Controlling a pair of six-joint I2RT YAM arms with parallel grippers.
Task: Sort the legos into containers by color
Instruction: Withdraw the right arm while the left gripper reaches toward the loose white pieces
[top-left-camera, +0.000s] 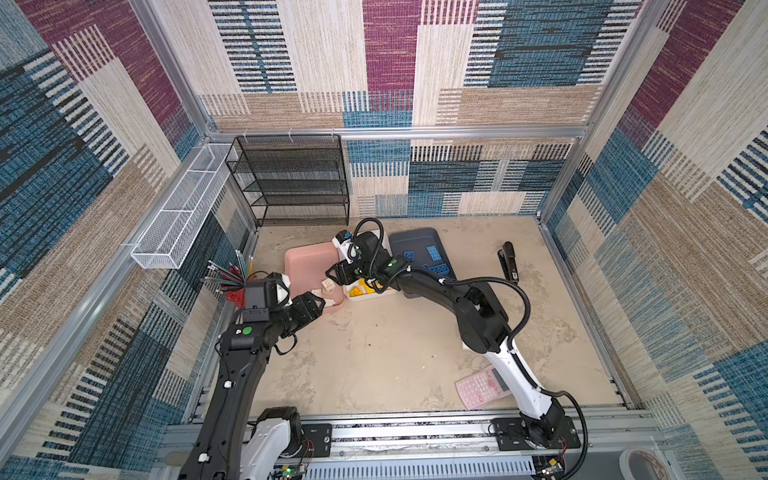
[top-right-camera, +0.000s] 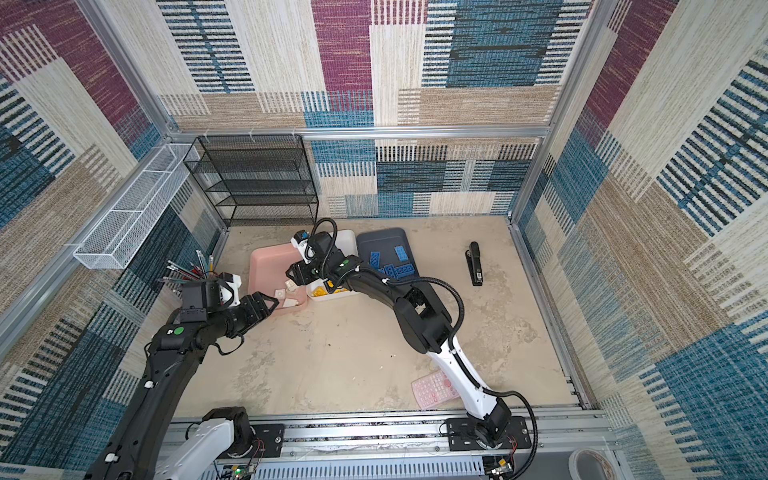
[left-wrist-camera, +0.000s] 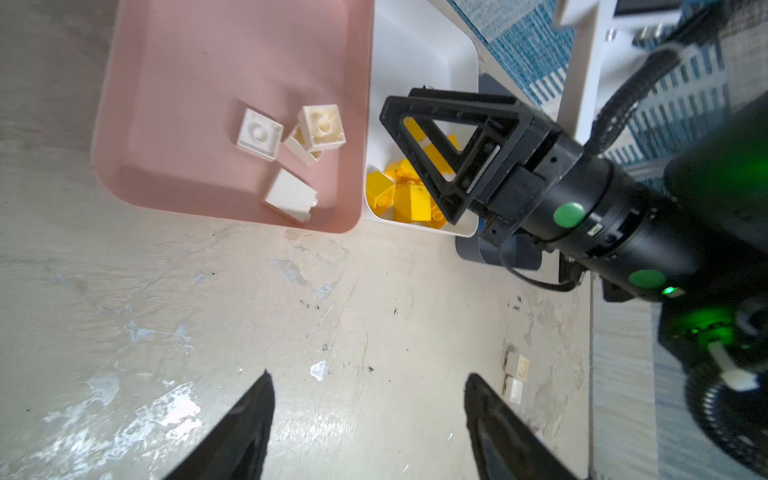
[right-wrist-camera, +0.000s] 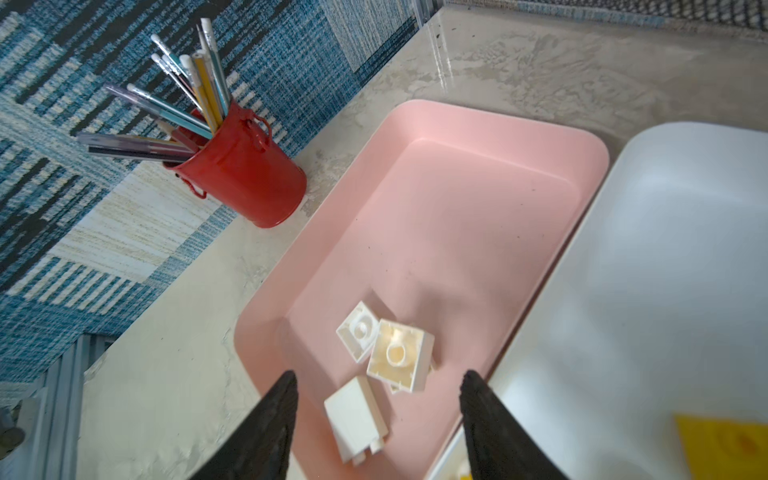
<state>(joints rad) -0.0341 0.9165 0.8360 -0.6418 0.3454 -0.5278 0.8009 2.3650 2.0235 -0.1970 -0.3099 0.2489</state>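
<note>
Fingers of left gripper (left-wrist-camera: 368, 376) spread, empty, over mottled tabletop (left-wrist-camera: 208, 311) near smooth pink tray (left-wrist-camera: 120, 124) with four boxy white cubes (left-wrist-camera: 259, 134). Right gripper (right-wrist-camera: 378, 374) parted, bare, above them; next, white tray (left-wrist-camera: 415, 50) of chunky yellow bricks (left-wrist-camera: 409, 199), then dark grey tray (top-left-camera: 409, 239) of flat studded blue bricks (top-left-camera: 433, 251)

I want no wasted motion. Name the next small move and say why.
Probably swing the left claw sideways over the two cream bricks on the table. It is open and empty, they lie well off to its right, and they look like the only bricks outside a tray. The right claw hangs open over the pink tray, where the other cream bricks lie.
</note>
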